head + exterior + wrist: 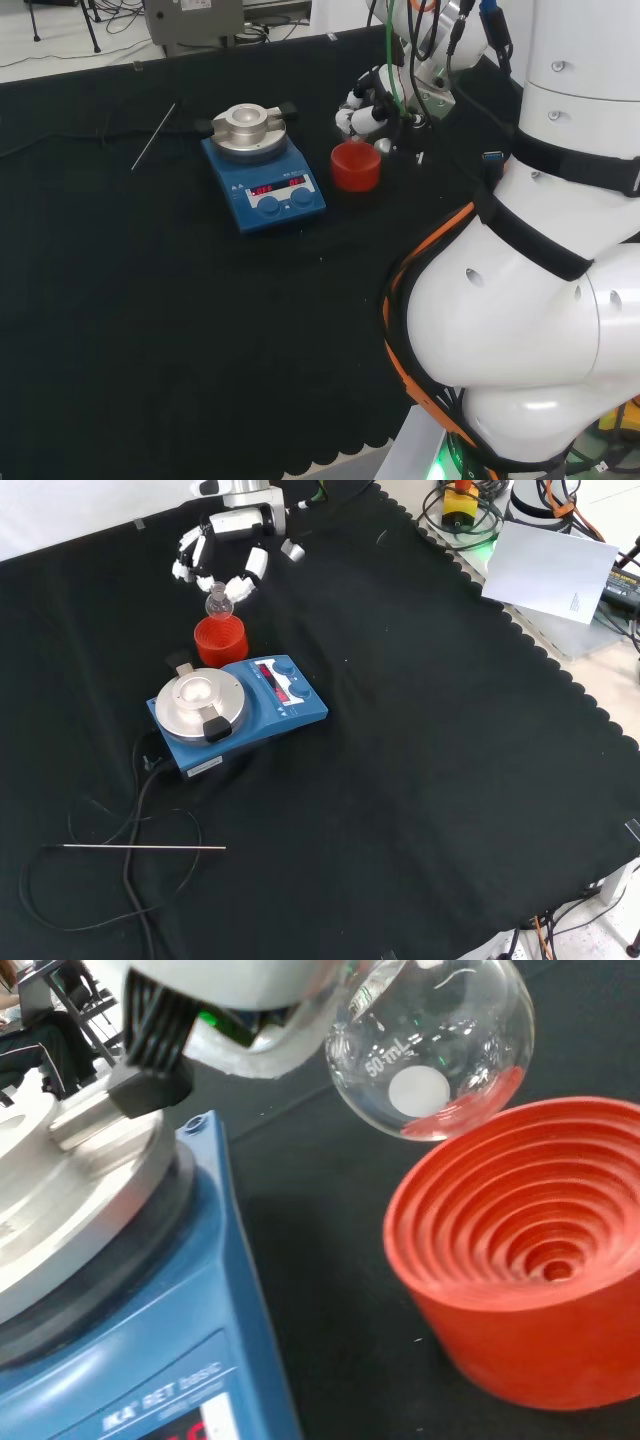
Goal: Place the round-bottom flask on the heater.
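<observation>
1. Our hand [222, 555] has its fingers curled round the neck of the round-bottom flask [432, 1052], so we are holding it. In the wrist view the glass ball hangs clear above the red ribbed stand [525, 1250] and does not touch it.

2. Close by the flask we see the stand, just under it. The flask's long way runs up and down, neck in our fingers and round belly at the bottom.

3. Next comes the heater [238, 712], the blue box with the silver bowl [197, 696] on top. In the front view it sits just below the stand, nearer the camera. In the head view the heater [264, 168] is to the left of the stand [355, 166] and of our hand [365, 110].

4. So we think the flask must go across to the left in the head view, past the stand, and then down into the silver bowl. We think the belly should stay low and the neck up.

5. Farther off lie a thin metal rod [140, 848] and a black cable [130, 825], well apart from the flask.
</observation>
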